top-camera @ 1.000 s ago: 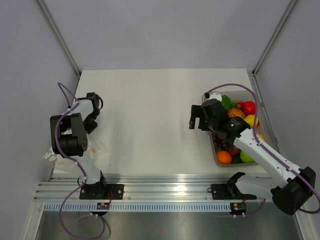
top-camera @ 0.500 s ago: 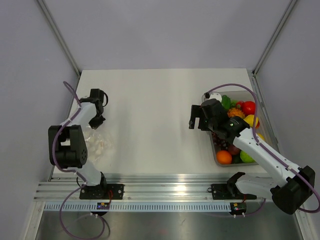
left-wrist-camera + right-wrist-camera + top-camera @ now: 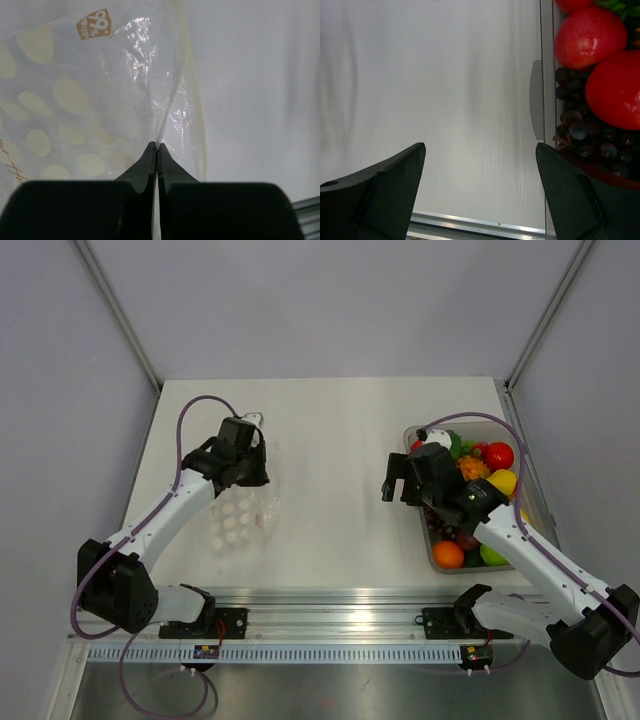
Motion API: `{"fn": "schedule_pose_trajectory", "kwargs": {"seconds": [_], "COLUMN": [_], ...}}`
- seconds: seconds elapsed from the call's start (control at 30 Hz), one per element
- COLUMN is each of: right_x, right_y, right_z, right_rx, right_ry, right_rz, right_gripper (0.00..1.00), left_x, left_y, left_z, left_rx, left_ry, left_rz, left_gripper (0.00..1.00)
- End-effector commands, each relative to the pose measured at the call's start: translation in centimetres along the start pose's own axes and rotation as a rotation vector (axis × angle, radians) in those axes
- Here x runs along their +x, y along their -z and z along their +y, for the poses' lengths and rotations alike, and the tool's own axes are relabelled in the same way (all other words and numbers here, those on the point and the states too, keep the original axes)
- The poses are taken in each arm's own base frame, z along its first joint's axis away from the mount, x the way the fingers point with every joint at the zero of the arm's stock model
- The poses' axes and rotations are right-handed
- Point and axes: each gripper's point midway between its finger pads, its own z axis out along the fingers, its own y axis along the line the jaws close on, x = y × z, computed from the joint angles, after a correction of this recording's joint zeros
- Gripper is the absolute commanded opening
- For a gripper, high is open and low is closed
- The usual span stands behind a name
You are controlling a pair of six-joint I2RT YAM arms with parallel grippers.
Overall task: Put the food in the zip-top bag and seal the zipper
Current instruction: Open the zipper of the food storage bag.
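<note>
Robot lab test cell, bench rig. White table (image 3: 330, 430) boxed in by plain grey panels (image 3: 330, 300) on three sides, with metal struts (image 3: 118, 312) running down to the back corners. Left arm (image 3: 160, 525) and right arm (image 3: 525, 545), white and black, are bolted to a slotted aluminium rail (image 3: 340, 612) along the near edge, purple cables (image 3: 205, 399) looped over them. Bench props only: a clear tray (image 3: 428, 552) of toy fruit (image 3: 497, 455) and a dotted plastic bag (image 3: 238, 523). Even, flat lighting, bare surfaces

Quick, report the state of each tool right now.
Left tool: closed, pinching an edge of the dotted bag.
Right tool: open, holding nothing, beside the fruit tray.
</note>
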Motion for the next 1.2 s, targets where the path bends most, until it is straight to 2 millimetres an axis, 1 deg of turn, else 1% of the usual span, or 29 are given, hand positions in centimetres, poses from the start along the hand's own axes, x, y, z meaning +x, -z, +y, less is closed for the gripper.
{"fn": "schedule_pose_trajectory", "kwargs": {"seconds": [0.0,0.1,0.17,0.2,0.23,0.27,0.3,0.33,0.37,0.4,0.43,0.47,0.5,0.53,0.57,0.67,0.7,0.8,0.83,0.97,1.0,1.03,1.1,1.17], "right_x": [-0.4,-0.4,-0.4,-0.1,-0.6,-0.8,-0.5,-0.9,-1.5,-1.2,-1.1,-1.9,-1.6,-1.4,-2.0,-2.0,-1.9,-1.8,-1.6,-1.7,-1.5,-1.0,-0.5,-0.2], "right_y": [0.9,1.2,1.2,1.3,1.1,1.0,1.4,0.9,1.1,1.4,0.7,1.1,1.3,0.6,0.6,-0.3,-0.4,-1.3,-1.9,-1.7,-1.6,-2.3,-2.7,-2.8], "right_z": [-0.1,0.7,2.5,3.9,5.2,6.3,8.0,9.5,10.7,12.3,13.4,14.8,16.0,16.9,17.6,19.1,19.5,20.0,20.1,21.6,22.0,22.1,22.6,22.6], "right_rx": [-0.011,-0.055,-0.131,-0.197,-0.244,-0.282,-0.355,-0.393,-0.427,-0.47,-0.485,-0.52,-0.551,-0.555,-0.565,-0.592,-0.604,-0.608,-0.602,-0.667,-0.685,-0.678,-0.678,-0.68], "right_ry": [-0.001,-0.003,-0.031,-0.045,-0.086,-0.107,-0.117,-0.145,-0.151,-0.139,-0.142,-0.134,-0.127,-0.126,-0.14,-0.187,-0.198,-0.216,-0.217,-0.214,-0.214,-0.212,-0.209,-0.213], "right_rz": [-0.033,-0.023,-0.002,0.029,0.027,0.036,0.065,0.069,0.063,0.08,0.096,0.089,0.109,0.123,0.118,0.134,0.141,0.148,0.16,0.175,0.19,0.206,0.227,0.234], "right_gripper": [0.99,0.99,0.99,0.99,0.99,1.0,0.99,0.99,0.99,0.99,0.99,0.99,0.99,0.99,0.99,0.89,0.81,0.71,0.7,0.68,0.68,0.68,0.66,0.62], "left_x": [-0.2,-0.2,-0.3,-0.8,-1.0,-0.8,-1.2,-1.3,-1.2,-1.5,-1.5,-1.5,-1.5,-1.5,-1.6,-1.7,-1.6,-1.4,-1.2,-0.9,-0.8,-0.8,-0.8,-0.8], "left_y": [0.5,0.6,1.1,1.6,2.0,2.3,2.9,3.1,3.4,3.9,4.1,4.4,4.6,4.9,5.2,5.7,5.8,6.2,6.2,6.5,6.5,6.6,6.6,6.7], "left_z": [-3.7,-4.7,-5.9,-6.5,-7.0,-7.6,-8.0,-8.1,-8.4,-8.6,-8.9,-9.2,-9.4,-9.6,-9.8,-9.5,-9.4,-9.3,-9.2,-9.4,-9.4,-9.5,-9.5,-9.6], "left_rx": [0.169,0.193,0.245,0.274,0.299,0.332,0.355,0.365,0.382,0.397,0.41,0.433,0.446,0.46,0.47,0.462,0.461,0.464,0.465,0.482,0.484,0.493,0.496,0.497], "left_ry": [-0.053,-0.029,-0.003,0.004,0.011,0.025,0.029,0.035,0.043,0.045,0.056,0.06,0.063,0.065,0.072,0.091,0.091,0.095,0.095,0.098,0.099,0.098,0.1,0.096], "left_rz": [-0.025,-0.026,-0.03,-0.057,-0.067,-0.059,-0.078,-0.083,-0.08,-0.093,-0.095,-0.092,-0.095,-0.098,-0.102,-0.123,-0.124,-0.132,-0.133,-0.131,-0.131,-0.129,-0.129,-0.129], "left_gripper": [0.0,0.0,0.0,0.0,0.0,0.0,0.0,0.0,0.0,0.0,0.0,0.0,0.0,0.0,0.0,0.0,0.0,0.0,0.0,0.0,0.0,0.0,0.0,0.0]}}
